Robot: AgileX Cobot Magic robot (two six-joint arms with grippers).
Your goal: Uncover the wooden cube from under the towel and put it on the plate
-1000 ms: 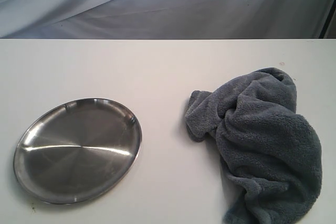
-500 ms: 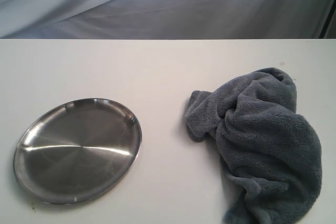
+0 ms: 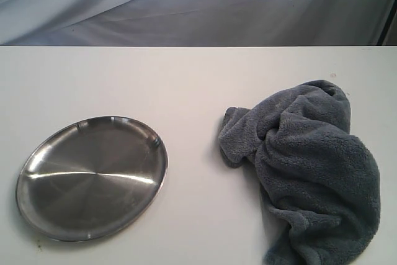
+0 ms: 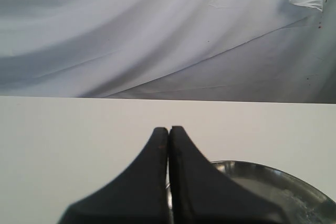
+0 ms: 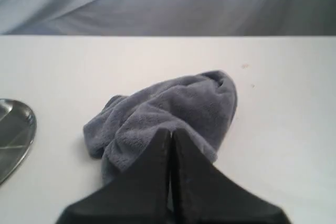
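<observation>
A fluffy blue-grey towel (image 3: 310, 166) lies bunched in a heap on the right of the white table. The wooden cube is hidden; nothing of it shows. A round shiny steel plate (image 3: 93, 175) rests on the left. Neither gripper appears in the exterior view. In the left wrist view my left gripper (image 4: 168, 129) is shut with nothing in it, the plate's rim (image 4: 273, 174) just beyond it. My right gripper (image 5: 170, 132) is shut and empty, with the towel (image 5: 173, 106) right in front of its tips and the plate's edge (image 5: 16, 129) off to one side.
A grey draped cloth backdrop (image 3: 198, 4) hangs behind the table's far edge. Bare white tabletop (image 3: 192, 91) lies between the plate and the towel and behind both.
</observation>
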